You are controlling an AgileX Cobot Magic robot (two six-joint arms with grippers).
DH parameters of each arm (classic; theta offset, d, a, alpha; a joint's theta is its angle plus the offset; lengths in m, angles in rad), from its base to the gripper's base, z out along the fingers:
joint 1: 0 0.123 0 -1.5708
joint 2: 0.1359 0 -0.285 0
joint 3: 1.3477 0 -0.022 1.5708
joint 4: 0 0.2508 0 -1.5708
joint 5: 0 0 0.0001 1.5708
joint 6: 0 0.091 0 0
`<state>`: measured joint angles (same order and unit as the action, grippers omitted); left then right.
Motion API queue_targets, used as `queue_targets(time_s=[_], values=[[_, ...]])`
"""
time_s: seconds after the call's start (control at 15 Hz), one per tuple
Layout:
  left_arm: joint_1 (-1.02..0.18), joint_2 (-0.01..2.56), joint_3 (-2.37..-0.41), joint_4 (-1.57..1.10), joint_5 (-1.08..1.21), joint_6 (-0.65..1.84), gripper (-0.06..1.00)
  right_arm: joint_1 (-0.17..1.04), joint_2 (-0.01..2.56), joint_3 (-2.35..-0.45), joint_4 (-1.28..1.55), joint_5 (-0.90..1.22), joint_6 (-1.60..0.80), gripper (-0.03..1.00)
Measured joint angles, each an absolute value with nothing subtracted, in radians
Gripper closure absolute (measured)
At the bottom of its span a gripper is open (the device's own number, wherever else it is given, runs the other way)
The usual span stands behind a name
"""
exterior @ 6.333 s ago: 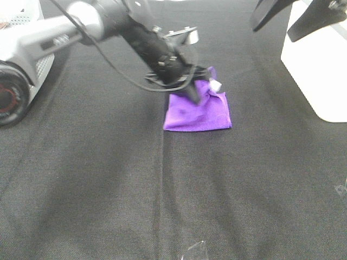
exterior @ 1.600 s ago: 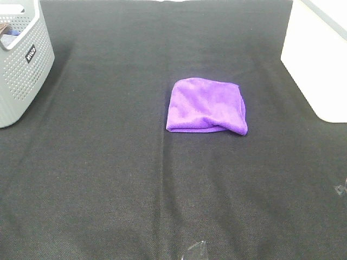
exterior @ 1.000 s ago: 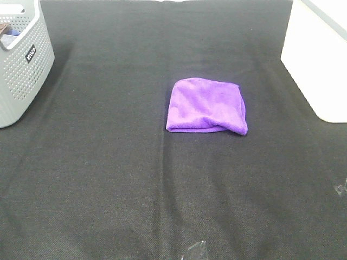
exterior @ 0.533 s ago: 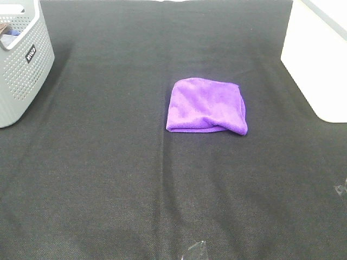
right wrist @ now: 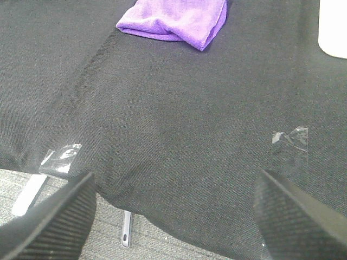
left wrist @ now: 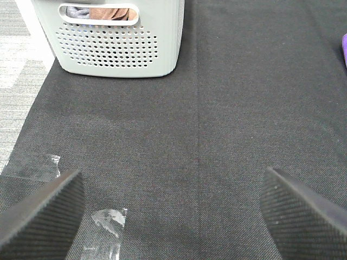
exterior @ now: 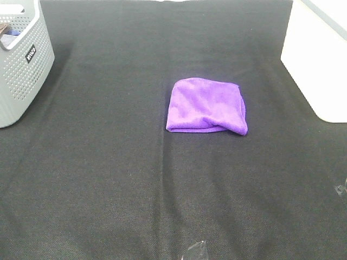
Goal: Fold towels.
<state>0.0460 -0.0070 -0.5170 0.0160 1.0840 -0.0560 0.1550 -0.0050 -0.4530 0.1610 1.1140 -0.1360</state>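
A: Towel (exterior: 206,105)?
B: Folded, flat mid worktop (exterior: 108,179); basket (exterior: 19,65) at 9 o'clock, white box (exterior: 317,59) at 3.
A: Pincers?
B: Left pincer (left wrist: 173,208) & right pincer (right wrist: 173,208) both spread, holding nothing.

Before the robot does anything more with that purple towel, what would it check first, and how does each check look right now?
1. Purple towel lies folded on the black table cloth: ok.
2. Fold neat: not ok, the near edge bulges unevenly.
3. Left pincer open and empty: ok.
4. Right pincer open and empty: ok.
5. Both arms away from the towel: ok.
6. Grey basket and white box apart from the towel: ok.
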Motion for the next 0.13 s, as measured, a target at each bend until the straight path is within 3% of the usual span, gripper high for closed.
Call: queue_targets(time_s=[0.13], values=[[0.046,-0.007,-0.517,0.016,1.084,-0.056,0.13,0.155,-0.005,-0.453,0.164,1.114,-0.136,0.2]])
